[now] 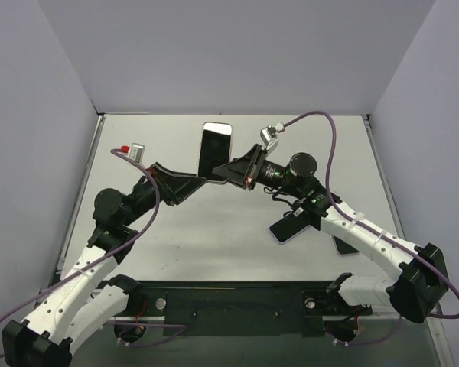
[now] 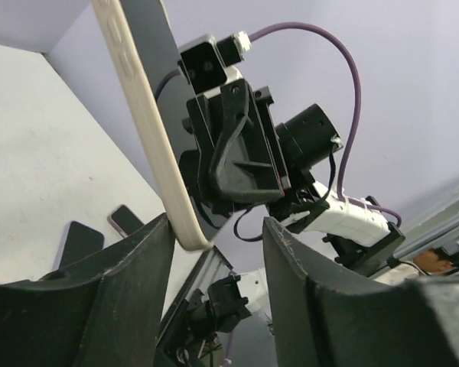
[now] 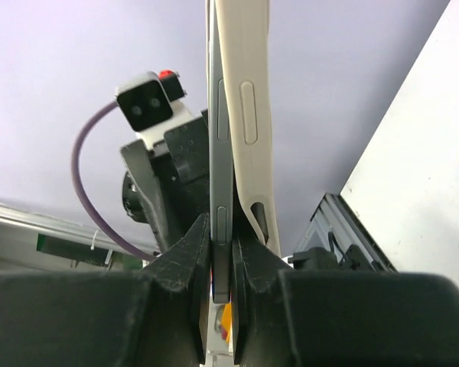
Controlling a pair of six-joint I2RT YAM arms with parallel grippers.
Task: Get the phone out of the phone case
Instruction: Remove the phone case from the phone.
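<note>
The phone (image 1: 214, 153), dark-screened in a cream case (image 1: 217, 127), is held up on edge over the table's middle. My right gripper (image 1: 225, 173) is shut on the phone's lower end. In the right wrist view the grey phone edge (image 3: 219, 153) sits pinched between my fingers (image 3: 220, 256), and the cream case (image 3: 247, 115) stands peeled off to its right, outside the right finger. My left gripper (image 1: 200, 183) is open. In the left wrist view the case's lower corner (image 2: 190, 233) hangs between the spread jaws (image 2: 218, 252), close to the left finger (image 2: 130, 283).
Two other phones lie on the table under my right arm: a purple-edged one (image 1: 293, 227) and a dark one (image 1: 344, 246). Both also show in the left wrist view, the purple-edged one (image 2: 127, 220) and the dark one (image 2: 77, 241). The black base rail (image 1: 237, 302) runs along the near edge.
</note>
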